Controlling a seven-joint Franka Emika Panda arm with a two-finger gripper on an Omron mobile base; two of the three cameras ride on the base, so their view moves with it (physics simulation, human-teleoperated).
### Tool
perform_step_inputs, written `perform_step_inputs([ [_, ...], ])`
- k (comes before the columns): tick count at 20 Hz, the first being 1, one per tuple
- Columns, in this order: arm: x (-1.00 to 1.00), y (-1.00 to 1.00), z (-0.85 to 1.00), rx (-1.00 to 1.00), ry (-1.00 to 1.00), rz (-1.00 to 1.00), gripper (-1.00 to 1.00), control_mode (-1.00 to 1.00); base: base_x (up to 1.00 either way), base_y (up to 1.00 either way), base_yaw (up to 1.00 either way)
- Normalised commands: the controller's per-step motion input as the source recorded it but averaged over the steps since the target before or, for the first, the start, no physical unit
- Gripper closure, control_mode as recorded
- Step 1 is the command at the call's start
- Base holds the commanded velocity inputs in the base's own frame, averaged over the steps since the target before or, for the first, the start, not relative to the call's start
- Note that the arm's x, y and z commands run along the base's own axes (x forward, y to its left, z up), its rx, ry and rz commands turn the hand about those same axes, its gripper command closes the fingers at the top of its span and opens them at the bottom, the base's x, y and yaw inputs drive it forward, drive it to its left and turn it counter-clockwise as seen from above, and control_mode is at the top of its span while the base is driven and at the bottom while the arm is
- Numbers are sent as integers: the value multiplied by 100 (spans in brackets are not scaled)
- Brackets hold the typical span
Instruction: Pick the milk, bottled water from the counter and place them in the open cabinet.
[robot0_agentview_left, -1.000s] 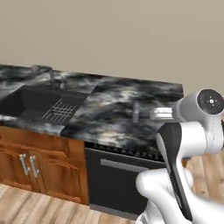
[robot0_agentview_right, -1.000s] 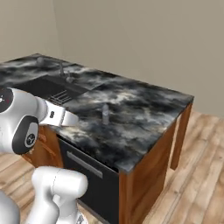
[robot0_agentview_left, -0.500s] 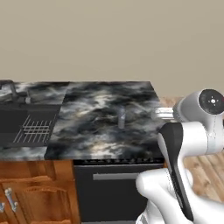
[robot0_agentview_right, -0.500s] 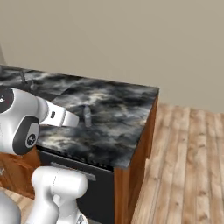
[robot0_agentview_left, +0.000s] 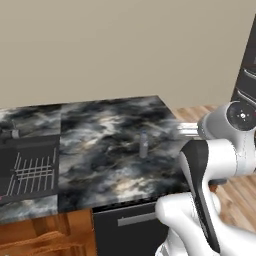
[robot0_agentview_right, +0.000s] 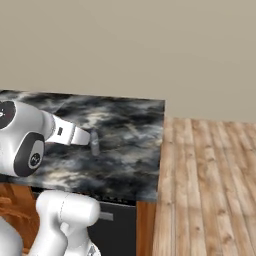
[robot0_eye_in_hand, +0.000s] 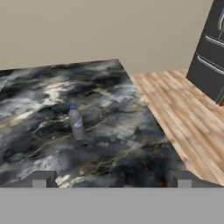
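The base has swung round along the counter over the last second: the sink basin, a second ago the dominant feature at the left of the left base view, now sits cut off at that view's left edge, and the wooden floor beyond the counter's far end takes up more of the right base view. This is camera travel, not a movement of the objects. The bottled water stands upright on bare stone, ahead of the pincer and a little to its left in the hand view, well apart from its fingertips. The pincer's jaws stand fully apart and hold nothing. In the right base view the bottled water appears just past the end of the forearm, though the hand view shows clear stone between them. Judged from this, the drive has brought the bottle within range of an approach; the reach itself is not yet made. The milk's place cannot be told from these views.
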Motion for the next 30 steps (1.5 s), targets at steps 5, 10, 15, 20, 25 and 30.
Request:
perform_step_inputs([
  [5,0,0,0,0,0,0,-100,100,42,48,-27],
  [10,0,0,0,0,0,0,-100,100,12,16,-9],
  [15,0,0,0,0,0,0,-100,100,-2,2,0],
  [20,-17,29,-32,0,1,0,-100,-100,-3,3,0],
  [25,-8,32,-52,1,7,1,-100,-100,0,0,0],
  [30,-5,18,-54,5,10,0,-100,-100,0,0,0],
])
